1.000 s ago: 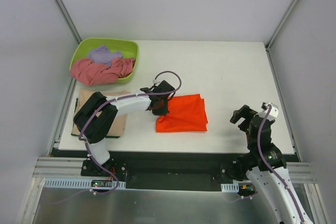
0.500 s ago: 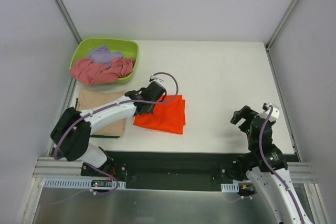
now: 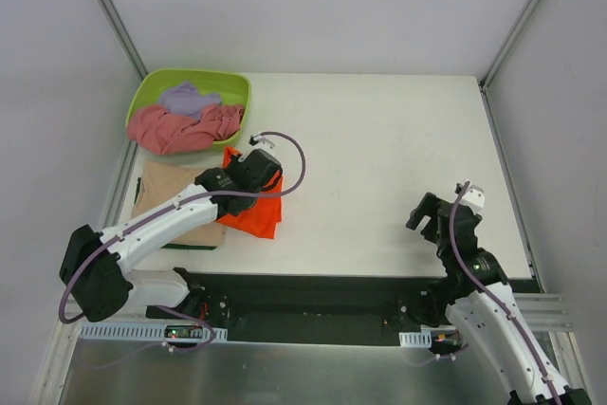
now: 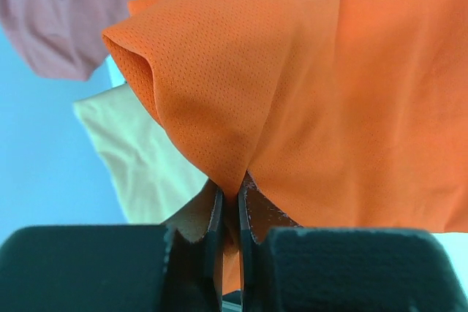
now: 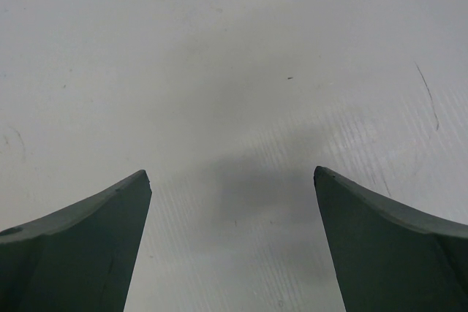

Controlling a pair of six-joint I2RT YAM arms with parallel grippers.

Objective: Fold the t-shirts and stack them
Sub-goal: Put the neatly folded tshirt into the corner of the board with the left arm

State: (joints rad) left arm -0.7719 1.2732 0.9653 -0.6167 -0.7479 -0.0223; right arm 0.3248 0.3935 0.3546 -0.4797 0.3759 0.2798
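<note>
My left gripper is shut on a fold of the bright orange t-shirt; the pinch shows in the left wrist view, where the orange t-shirt hangs bunched. The shirt sits at the right edge of the folded tan t-shirt, partly over it. The tan shirt also shows in the left wrist view. The dusty pink t-shirt and pale lavender t-shirt lie crumpled in the lime-green tub. My right gripper is open and empty over bare table at the right.
The tub stands at the table's back left corner. The white table is bounded by grey walls and metal posts. The tan shirt lies near the table's left front edge.
My left gripper has dragged the orange shirt leftward from mid-table to the tan shirt, bunching it. The right arm shifted slightly left and forward.
</note>
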